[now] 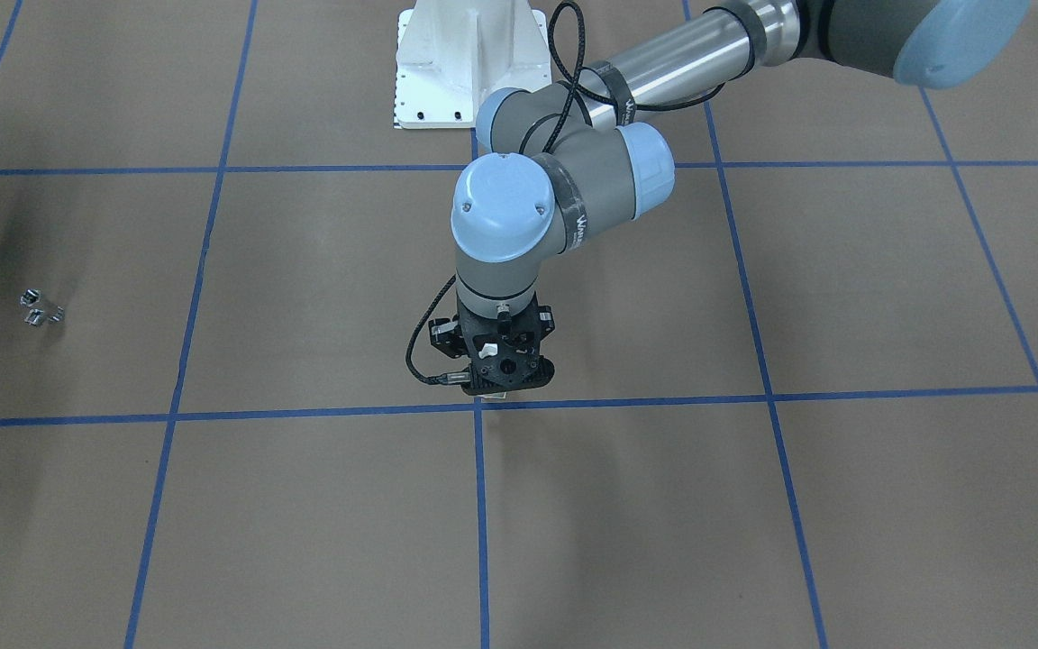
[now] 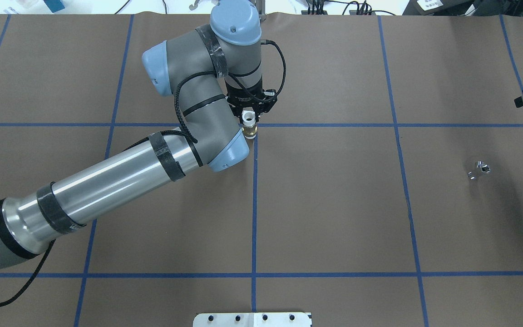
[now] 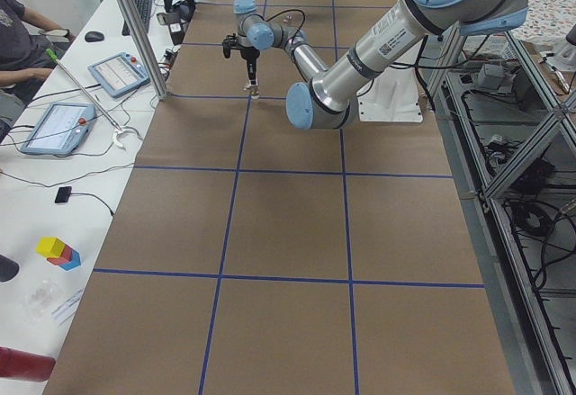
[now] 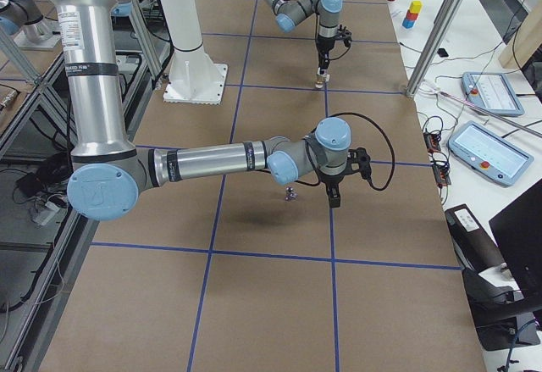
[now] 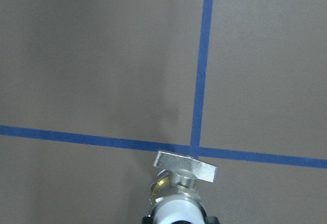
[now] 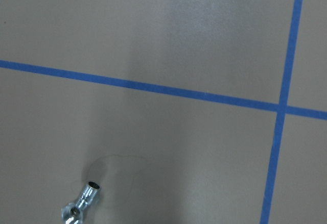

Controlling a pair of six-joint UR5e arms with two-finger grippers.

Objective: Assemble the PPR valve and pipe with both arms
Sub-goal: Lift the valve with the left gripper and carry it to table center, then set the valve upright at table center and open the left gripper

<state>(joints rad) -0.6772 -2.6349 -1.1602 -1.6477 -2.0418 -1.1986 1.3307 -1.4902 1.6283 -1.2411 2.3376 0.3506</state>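
My left gripper (image 2: 249,121) is shut on the PPR valve (image 2: 249,129), a white tube with a brass middle. It holds the valve upright, low over a crossing of blue tape lines. The left wrist view shows the valve (image 5: 176,208) and its flat tab handle (image 5: 185,165). The pipe (image 2: 478,170), a tiny chrome fitting, lies alone on the brown table at the robot's right; it also shows in the right wrist view (image 6: 82,203). My right gripper (image 4: 330,196) hangs above the table beside the pipe (image 4: 290,193). I cannot tell whether it is open or shut.
Blue tape lines (image 2: 254,204) mark a grid on the brown table. The white robot base plate (image 1: 460,63) stands at the table's near edge. Operator desks with tablets (image 4: 487,147) and metal posts (image 4: 440,24) line the far side.
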